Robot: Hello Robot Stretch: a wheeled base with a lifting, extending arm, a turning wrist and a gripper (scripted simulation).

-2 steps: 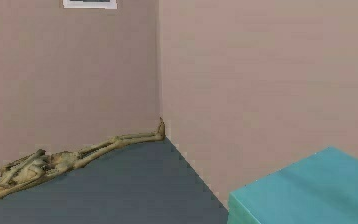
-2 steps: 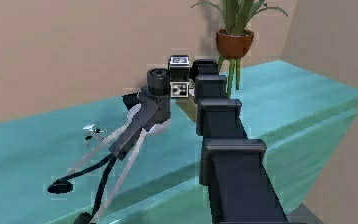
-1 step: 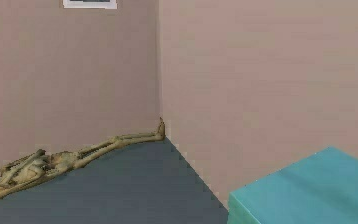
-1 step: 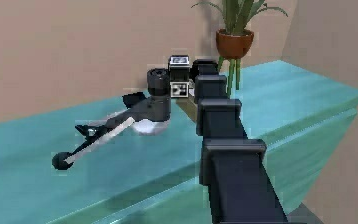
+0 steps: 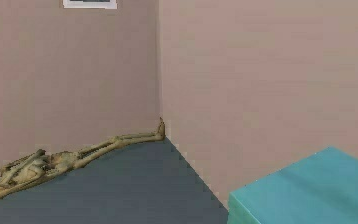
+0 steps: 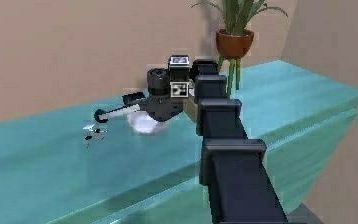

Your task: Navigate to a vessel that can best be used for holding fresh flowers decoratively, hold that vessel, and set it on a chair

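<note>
The pale rounded object point(image 6: 139, 123) is located on the teal tabletop point(image 6: 47, 160), at the gripper point(image 6: 100, 118), just below the dark gripper body. It cannot be determined whether the object is touched by the gripper or merely lies beside or beneath it. The thin fingers point(image 6: 117, 108) are directed toward the arm side view's left, past the object.

In the arm side view, the arm point(image 6: 222, 140) is seen as a dark square bar extended from the bottom edge across the tabletop, with white marker squares point(image 6: 179, 63) at its far end. A potted plant point(image 6: 235, 40) is placed beyond them, near the wall.

In the forward view, a corner of two pink walls point(image 5: 247, 80) is shown above a dark blue floor point(image 5: 137, 190). A tan skeleton point(image 5: 67, 160) is laid along the wall's foot, a framed picture point(image 5: 89, 3) is cut by the top edge, and a teal furniture corner point(image 5: 307, 190) is seen at lower right.

The finger setting cannot be told. Whether anything is held cannot be told either, as the object rests on the surface at the gripper.
</note>
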